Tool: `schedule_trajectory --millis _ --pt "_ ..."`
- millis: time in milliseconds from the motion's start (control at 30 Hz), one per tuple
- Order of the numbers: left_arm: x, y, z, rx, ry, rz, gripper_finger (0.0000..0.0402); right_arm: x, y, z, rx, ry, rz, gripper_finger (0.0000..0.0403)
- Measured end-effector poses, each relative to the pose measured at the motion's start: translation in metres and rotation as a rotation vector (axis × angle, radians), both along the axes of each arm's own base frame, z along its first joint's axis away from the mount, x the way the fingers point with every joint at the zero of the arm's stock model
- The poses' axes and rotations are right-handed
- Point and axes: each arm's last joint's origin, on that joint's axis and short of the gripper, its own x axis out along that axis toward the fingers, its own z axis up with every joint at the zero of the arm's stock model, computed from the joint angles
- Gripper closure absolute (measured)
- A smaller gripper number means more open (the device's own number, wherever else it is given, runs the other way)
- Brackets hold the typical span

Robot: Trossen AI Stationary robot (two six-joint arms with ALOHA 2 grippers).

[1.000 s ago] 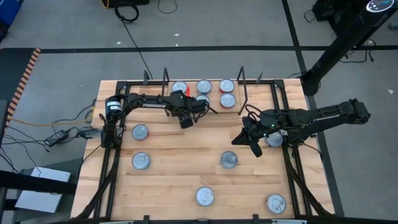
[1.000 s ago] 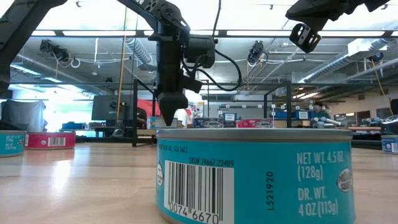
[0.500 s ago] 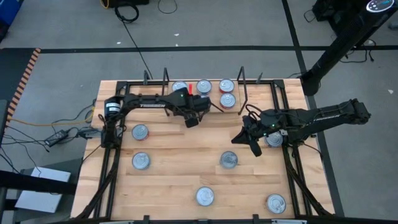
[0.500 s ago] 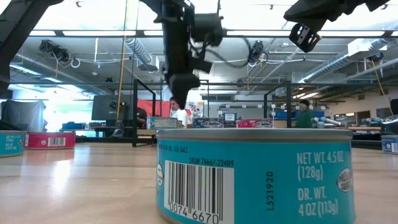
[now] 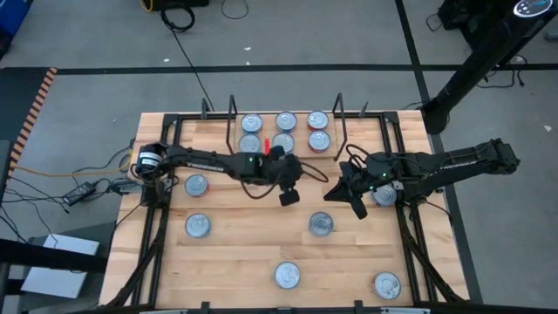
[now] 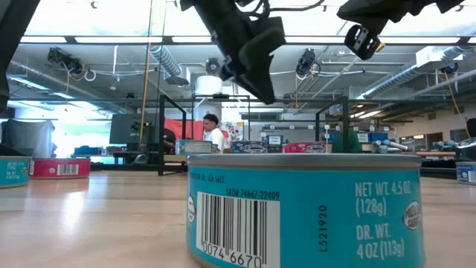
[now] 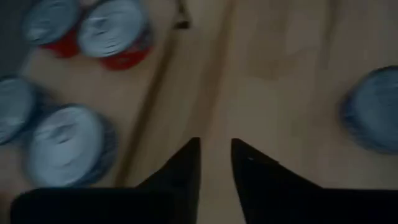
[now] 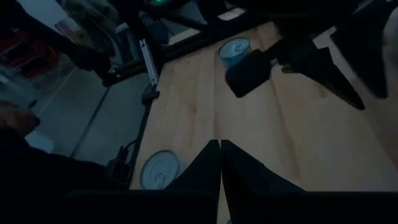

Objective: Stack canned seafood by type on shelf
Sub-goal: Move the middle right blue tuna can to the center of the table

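Note:
Several tins with silver lids stand in two rows on the light-wood shelf, between its black wire uprights. In the left wrist view they show as red tins and blue tins. My left gripper hangs over bare tabletop nearer than the shelf. Its fingers slant down, a narrow gap apart, with only wood between them. My right gripper hovers shut to its right, above the table. More tins lie loose, such as the one near both grippers and a blue one right before the low camera.
Loose tins stand at the left, at the near edge and under my right arm. Black frame rails run along the table's sides. Bare wood lies in the table's middle. People move in the room behind.
My left gripper has drawn away from the shelf's left end, going toward the table's right and near side and rising. It has tipped from pointing straight down to slanting. The tins on the shelf that the arm covered now show. My right arm has kept still.

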Motion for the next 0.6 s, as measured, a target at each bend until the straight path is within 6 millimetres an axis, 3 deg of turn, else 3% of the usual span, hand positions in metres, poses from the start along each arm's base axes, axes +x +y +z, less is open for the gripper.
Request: schedule_trajectory --millis 200,367,600 --pt "-0.002 -0.013 -0.015 -0.119 -0.105 -0.061 0.0393 -0.003 0.002 -0.004 0.037 0.056 0.059 0.0385" --pt "-0.022 -0.015 -0.013 -0.220 -0.324 -0.103 0.0396 -0.007 0.003 -0.012 0.091 0.175 0.000 0.0397" --pt "-0.069 -0.015 -0.003 -0.250 -0.471 -0.168 0.0399 -0.022 0.005 -0.032 0.209 0.466 -0.320 0.0398"
